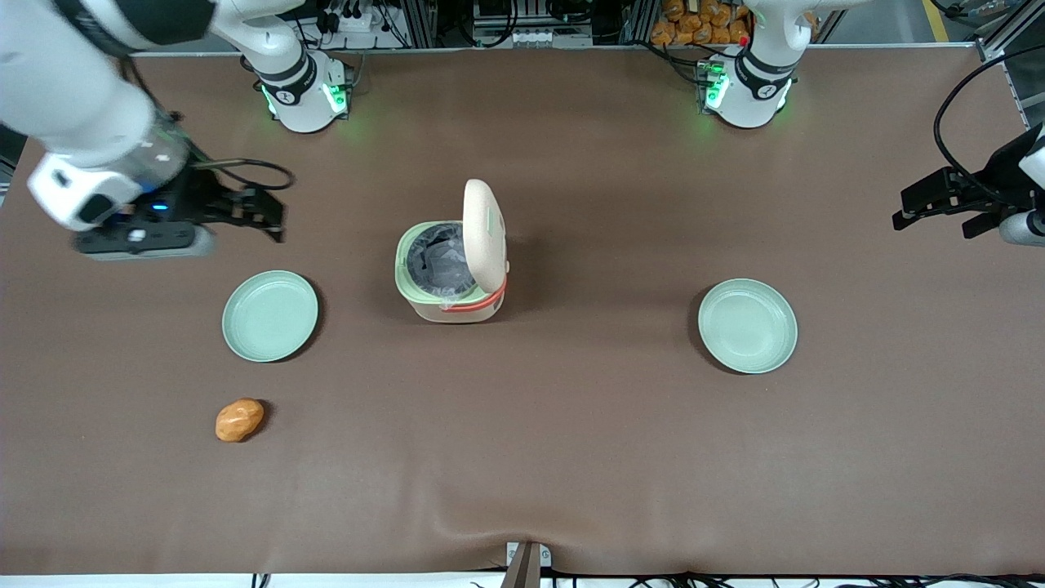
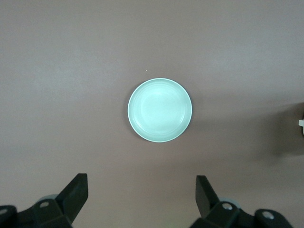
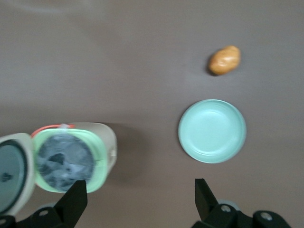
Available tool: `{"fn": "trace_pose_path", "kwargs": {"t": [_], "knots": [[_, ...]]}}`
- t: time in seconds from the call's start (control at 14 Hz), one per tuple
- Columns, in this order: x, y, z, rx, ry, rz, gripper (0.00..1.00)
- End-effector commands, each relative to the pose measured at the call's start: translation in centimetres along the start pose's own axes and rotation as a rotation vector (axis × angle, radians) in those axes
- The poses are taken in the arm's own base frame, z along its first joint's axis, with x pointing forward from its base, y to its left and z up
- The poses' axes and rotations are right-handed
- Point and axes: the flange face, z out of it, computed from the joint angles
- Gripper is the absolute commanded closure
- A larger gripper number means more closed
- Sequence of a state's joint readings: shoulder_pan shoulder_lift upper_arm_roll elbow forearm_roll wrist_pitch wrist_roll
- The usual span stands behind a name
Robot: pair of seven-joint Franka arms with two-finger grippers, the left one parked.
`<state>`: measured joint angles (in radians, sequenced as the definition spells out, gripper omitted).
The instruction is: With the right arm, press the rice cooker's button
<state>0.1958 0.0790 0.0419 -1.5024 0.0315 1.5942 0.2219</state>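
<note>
Item 1: rice cooker (image 1: 447, 282). We log it mid-table on the brown table cover (image 1: 571, 457), between two plates. Cream body, pale green rim, grey inner pot (image 1: 442, 261) exposed. Lid (image 1: 483, 235) stands up, hinged at the side toward the parked arm's end. Orange-red handle (image 1: 478, 304) lies low along the cooker's side nearest the front cam. In the right wrist view we see the same cooker (image 3: 71, 159) w/ pot open and lid (image 3: 14, 173) swung out beside it.

Item 2: right arm (image 1: 82, 98). White, raised above the working arm's end of the table. Its gripper (image 1: 260, 214) hangs in the air, well apart from the cooker, farther from the front cam than the near plate. Fingers (image 3: 73, 202) spread wide in the wrist view, nothing between them, touching nothing.

Item 3: mint-green plate, working arm's end (image 1: 270, 315). Round, flat on the cover, apart from the cooker. Also seen from the right wrist cam (image 3: 212, 130).

Item 4: mint-green plate, parked arm's end (image 1: 747, 325). Same type; approx. as near the front cam as the other. Shown centred in the left wrist view (image 2: 160, 110).

Item 5: orange-brown potato-like lump (image 1: 239, 420). On the cover, nearer the front cam than item 3, apart from it. Right wrist view shows it too (image 3: 224, 60).
</note>
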Motion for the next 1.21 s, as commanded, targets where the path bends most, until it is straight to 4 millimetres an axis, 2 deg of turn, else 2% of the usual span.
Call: {"fn": "trace_pose_path", "kwargs": {"t": [0.0, 0.14, 0.29, 1.14], "knots": [[-0.2, 6.4, -0.8, -0.023, -0.029, 0.000, 0.00], [-0.3, 9.5, -1.1, -0.024, -0.042, -0.025, 0.00], [-1.0, 11.4, -0.9, -0.008, -0.091, -0.011, 0.00], [-2.1, 12.6, -0.6, 0.012, -0.174, -0.002, 0.00]]}}
